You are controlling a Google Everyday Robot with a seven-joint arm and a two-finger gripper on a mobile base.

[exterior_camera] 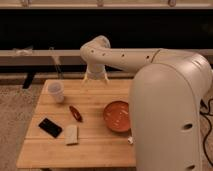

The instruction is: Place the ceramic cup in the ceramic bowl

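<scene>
Smooth plastic jaws over wooden table (100,142)
</scene>
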